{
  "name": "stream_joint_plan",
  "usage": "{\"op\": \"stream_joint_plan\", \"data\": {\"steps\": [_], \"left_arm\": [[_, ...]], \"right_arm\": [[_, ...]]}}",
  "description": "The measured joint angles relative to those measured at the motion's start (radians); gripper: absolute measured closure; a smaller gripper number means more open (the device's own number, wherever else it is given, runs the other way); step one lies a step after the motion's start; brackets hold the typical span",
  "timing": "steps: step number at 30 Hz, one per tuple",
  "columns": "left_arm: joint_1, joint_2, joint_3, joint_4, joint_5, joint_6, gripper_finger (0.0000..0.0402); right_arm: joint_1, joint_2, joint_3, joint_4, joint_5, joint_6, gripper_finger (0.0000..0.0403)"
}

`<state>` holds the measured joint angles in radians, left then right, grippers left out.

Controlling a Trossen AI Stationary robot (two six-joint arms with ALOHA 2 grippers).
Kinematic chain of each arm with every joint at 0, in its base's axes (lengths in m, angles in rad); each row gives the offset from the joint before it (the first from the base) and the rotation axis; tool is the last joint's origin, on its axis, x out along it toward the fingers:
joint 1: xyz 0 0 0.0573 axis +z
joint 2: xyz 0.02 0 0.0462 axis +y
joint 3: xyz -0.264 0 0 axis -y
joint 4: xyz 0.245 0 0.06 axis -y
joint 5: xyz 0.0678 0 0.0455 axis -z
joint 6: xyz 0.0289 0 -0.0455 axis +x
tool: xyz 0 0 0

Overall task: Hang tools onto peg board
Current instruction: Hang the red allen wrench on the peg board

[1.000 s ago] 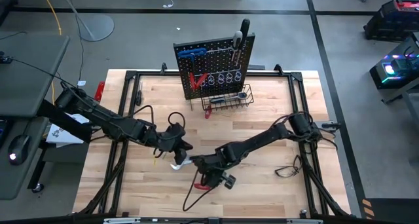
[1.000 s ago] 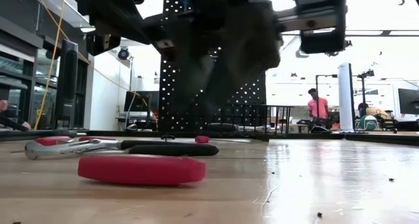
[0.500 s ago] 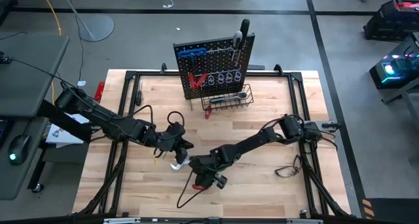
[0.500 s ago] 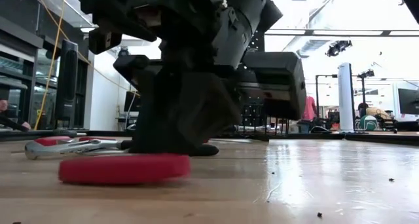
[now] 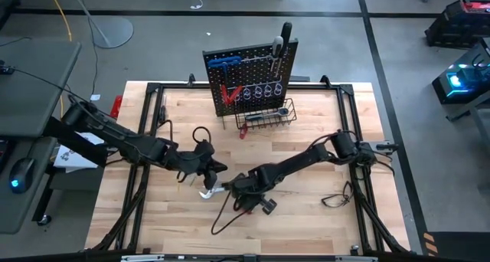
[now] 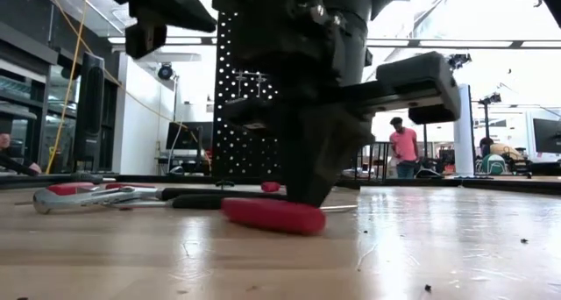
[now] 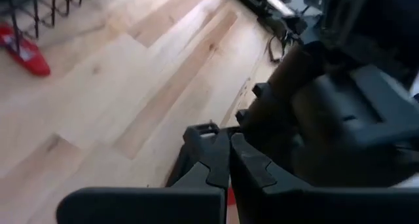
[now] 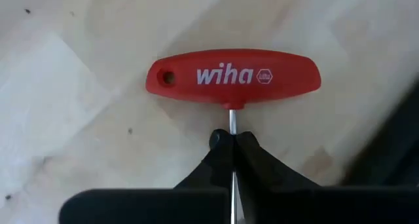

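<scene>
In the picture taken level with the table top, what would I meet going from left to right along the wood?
Black-handled pliers, red handles lying behind → red T-handle, held by its shaft in the right gripper → person in a pink shirt, far off in the room.

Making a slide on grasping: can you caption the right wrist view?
Right claw shut on the thin metal shaft of a red T-handle key lying on the wooden table.

Bright overhead light, backlit windows w/ glare on table point(image 6: 456, 239) in low view; left wrist view blurry.
</scene>
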<state>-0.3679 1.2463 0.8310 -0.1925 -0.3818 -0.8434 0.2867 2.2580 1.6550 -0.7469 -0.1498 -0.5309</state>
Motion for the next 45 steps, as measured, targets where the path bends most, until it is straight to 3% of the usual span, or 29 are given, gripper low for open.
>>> {"op": "stream_joint_plan", "data": {"steps": [4, 13, 21, 28, 36, 40, 45], "left_arm": [[0.0, -0.062, 0.0, -0.001, -0.048, 0.053, 0.0401], [0.025, -0.239, 0.0, 0.026, -0.13, 0.253, 0.0401], [0.09, -0.318, 0.0, 0.104, -0.221, 0.49, 0.0386], [0.173, -0.269, 0.003, 0.34, -0.198, 0.697, 0.0294], [0.233, -0.248, 0.085, 0.471, -0.198, 0.776, 0.0186], [0.238, -0.232, 0.119, 0.48, -0.198, 0.762, 0.0166], [0.237, -0.195, 0.142, 0.525, -0.195, 0.686, 0.0163]], "right_arm": [[-0.015, -0.077, -0.01, -0.087, 0.01, 0.059, 0.0402], [-0.066, -0.322, -0.007, -0.112, 0.029, 0.248, 0.0403], [-0.131, -0.511, -0.003, -0.048, 0.283, 0.483, 0.0403], [-0.142, -0.589, -0.001, 0.137, 0.573, 0.63, 0.0403], [-0.14, -0.597, 0.077, 0.193, 0.81, 0.564, 0.0403], [-0.14, -0.597, 0.134, 0.251, 0.879, 0.456, 0.0403], [-0.14, -0.597, 0.172, 0.358, 0.893, 0.348, 0.0403]]}}
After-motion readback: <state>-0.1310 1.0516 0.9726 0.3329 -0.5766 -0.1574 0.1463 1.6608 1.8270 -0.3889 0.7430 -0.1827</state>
